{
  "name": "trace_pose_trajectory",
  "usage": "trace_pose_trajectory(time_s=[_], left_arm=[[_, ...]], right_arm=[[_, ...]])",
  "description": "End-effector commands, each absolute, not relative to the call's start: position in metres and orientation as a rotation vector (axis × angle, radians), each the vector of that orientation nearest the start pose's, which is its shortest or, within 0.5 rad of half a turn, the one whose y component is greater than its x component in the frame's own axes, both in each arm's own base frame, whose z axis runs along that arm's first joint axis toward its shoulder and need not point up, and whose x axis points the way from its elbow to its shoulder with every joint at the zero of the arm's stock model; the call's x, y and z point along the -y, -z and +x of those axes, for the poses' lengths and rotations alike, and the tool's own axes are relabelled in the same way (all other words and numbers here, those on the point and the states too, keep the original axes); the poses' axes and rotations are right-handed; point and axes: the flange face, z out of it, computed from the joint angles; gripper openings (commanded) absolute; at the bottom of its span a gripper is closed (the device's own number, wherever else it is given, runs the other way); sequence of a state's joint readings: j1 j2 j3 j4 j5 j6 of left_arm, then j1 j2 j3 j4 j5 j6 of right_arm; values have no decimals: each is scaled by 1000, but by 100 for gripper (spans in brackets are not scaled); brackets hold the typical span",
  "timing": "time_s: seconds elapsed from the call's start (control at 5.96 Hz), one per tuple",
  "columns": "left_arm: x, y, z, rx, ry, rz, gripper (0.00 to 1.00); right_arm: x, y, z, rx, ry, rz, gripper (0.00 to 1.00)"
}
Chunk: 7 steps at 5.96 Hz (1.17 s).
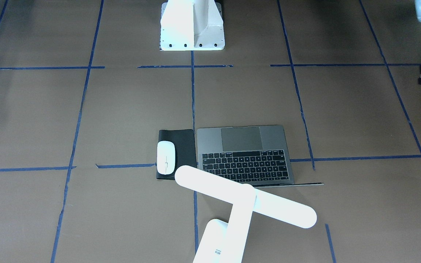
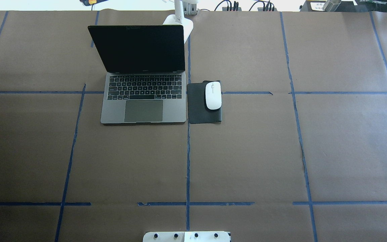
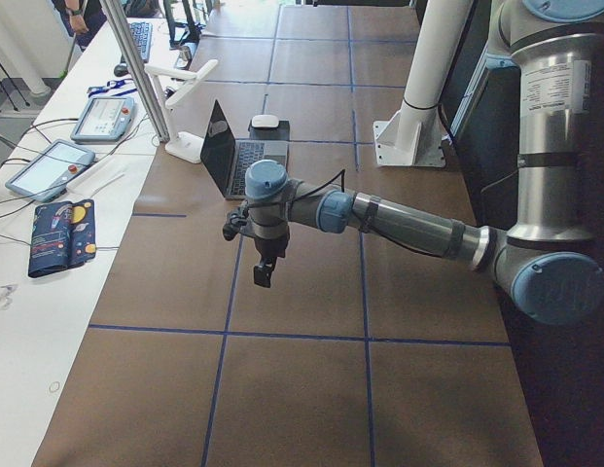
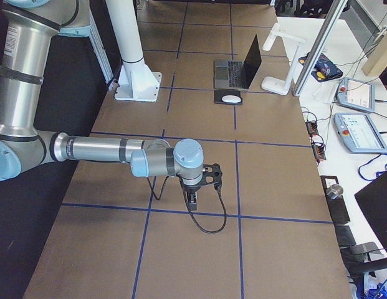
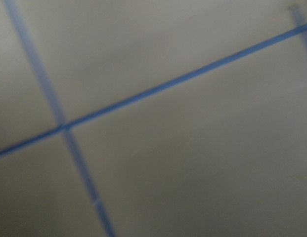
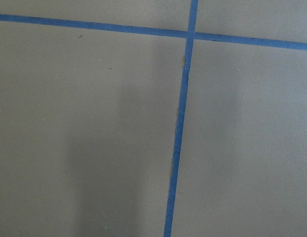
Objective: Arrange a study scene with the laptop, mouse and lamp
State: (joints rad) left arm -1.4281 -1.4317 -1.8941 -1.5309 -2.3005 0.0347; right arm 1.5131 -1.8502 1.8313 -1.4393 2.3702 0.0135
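Two arms stretch out low over the brown surface [image 2: 247, 151], both well apart from the study things. The left arm [image 3: 399, 219] ends in the left end effector [image 3: 266, 270], which points down above the surface near a line of blue tape [image 2: 188, 158]. It shows clearly only from the side, so whether it stands wide or narrow cannot be told. The right end effector [image 4: 192, 199] hangs the same way off the right arm [image 4: 106, 149], with a black cable [image 4: 205, 224] looping beneath it, and its state cannot be told either. Both wrist views show only bare surface crossed by tape (the left one is blurred).

The laptop [image 2: 142, 85] sits open toward the far side of the surface, just left of the centre tape line in the overhead view. Its screen is dark and raised, and its keyboard and trackpad face the robot. Just beside its right edge lies a black pad [image 2: 197, 104]. The mouse [image 2: 213, 95] rests on the far right part of the pad, its long axis running away from the robot. The lamp [image 1: 245, 197] stands just behind the laptop's screen, on the operators' side. In the front-facing view its bar head crosses in front of the lid's top edge and a corner of the pad. A white pedestal [image 1: 192, 25] is bolted down at the robot's edge of the surface.
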Motion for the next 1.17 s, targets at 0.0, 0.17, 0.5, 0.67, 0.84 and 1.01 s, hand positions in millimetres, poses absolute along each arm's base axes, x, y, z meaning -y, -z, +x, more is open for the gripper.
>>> trace_pose_trajectory(time_s=[0.0, 0.17, 0.5, 0.67, 0.84, 1.01], left_arm=[[403, -616, -33, -777, -125, 18, 100], [398, -626, -35, -769, -116, 5, 100], [397, -641, -38, -763, -100, -17, 100], [397, -642, -38, -762, -99, -22, 100], [401, -642, -36, -764, -105, -16, 100], [404, -639, -35, -764, -109, -9, 100]], right_arm=[[385, -638, 40, 797, 89, 79, 100], [385, -637, 40, 796, 90, 82, 100], [385, -639, 40, 797, 88, 80, 100], [384, -640, 39, 797, 90, 79, 100], [383, -642, 39, 797, 85, 72, 100], [383, -642, 39, 799, 85, 73, 100]])
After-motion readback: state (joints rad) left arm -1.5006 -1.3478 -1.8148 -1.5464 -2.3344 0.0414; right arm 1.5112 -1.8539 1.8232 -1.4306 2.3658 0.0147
